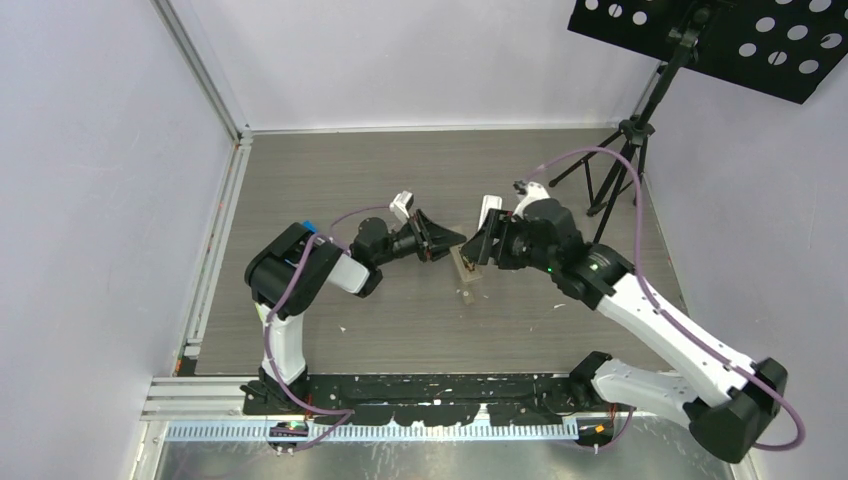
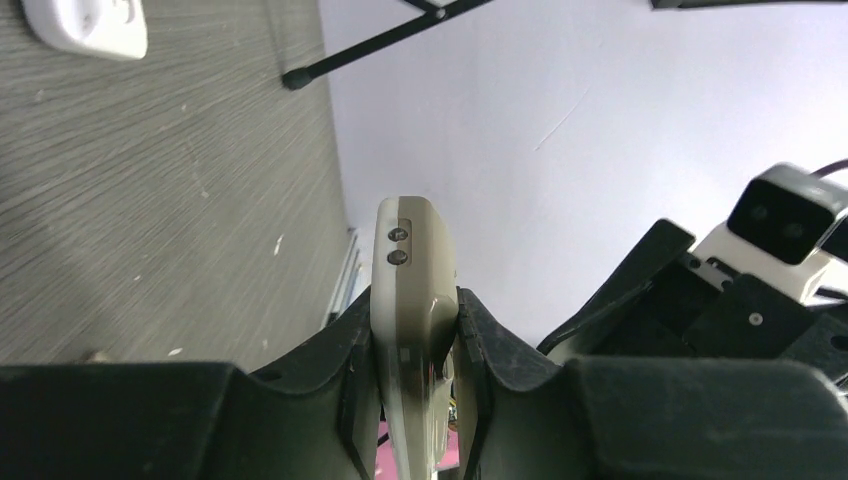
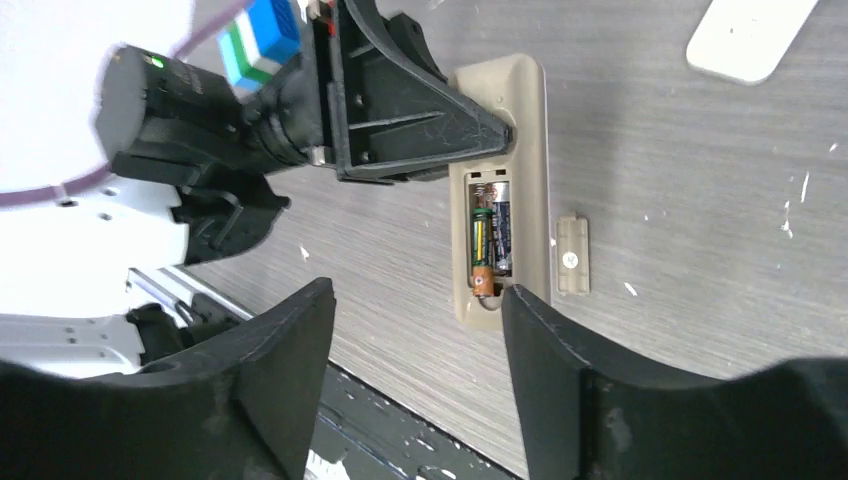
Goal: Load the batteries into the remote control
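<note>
The remote control (image 3: 525,120) is a beige-white bar held back up above the grey table, also in the top view (image 1: 466,270). Its open recess holds two batteries (image 3: 490,240) side by side, one green-yellow with an orange end, one dark. My left gripper (image 2: 415,300) is shut on one end of the remote (image 2: 410,250), and it shows in the right wrist view (image 3: 490,130). My right gripper (image 3: 417,300) is open and empty just above the remote's other end, near it in the top view (image 1: 480,250).
A small tan cover piece with a screw (image 3: 572,255) lies on the table. A white flat object (image 3: 750,35) lies farther off, also in the left wrist view (image 2: 90,25). A black stand (image 1: 625,140) is at the back right. White flecks dot the table.
</note>
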`<state>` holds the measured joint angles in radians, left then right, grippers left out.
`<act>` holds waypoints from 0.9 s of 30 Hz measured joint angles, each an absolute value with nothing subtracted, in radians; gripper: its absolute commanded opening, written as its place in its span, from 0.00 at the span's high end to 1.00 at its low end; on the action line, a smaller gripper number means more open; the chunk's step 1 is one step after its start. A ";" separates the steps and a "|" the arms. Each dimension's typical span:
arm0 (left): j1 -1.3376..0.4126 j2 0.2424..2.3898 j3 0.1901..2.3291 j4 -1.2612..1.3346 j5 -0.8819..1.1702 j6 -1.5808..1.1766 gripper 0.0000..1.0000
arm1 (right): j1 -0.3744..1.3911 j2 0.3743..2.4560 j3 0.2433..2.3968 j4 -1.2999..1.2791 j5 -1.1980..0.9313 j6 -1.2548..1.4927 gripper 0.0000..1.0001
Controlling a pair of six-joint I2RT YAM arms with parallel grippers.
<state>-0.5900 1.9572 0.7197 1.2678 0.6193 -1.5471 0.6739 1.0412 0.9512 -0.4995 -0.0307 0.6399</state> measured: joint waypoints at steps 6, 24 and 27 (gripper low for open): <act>-0.590 1.881 0.727 1.285 0.509 -1.672 1.00 | 0.673 0.925 0.950 -0.474 0.046 0.796 0.14; -0.643 1.748 0.895 1.252 0.302 -1.879 1.00 | 0.672 0.789 0.761 0.036 0.071 1.163 0.13; -0.646 1.748 0.895 1.245 0.290 -1.881 1.00 | 0.672 0.788 0.757 0.065 0.086 1.180 0.16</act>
<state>-0.6460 1.7477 0.8948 1.2446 0.2905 -1.8812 0.6720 0.7876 0.7570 0.0647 0.0860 1.1801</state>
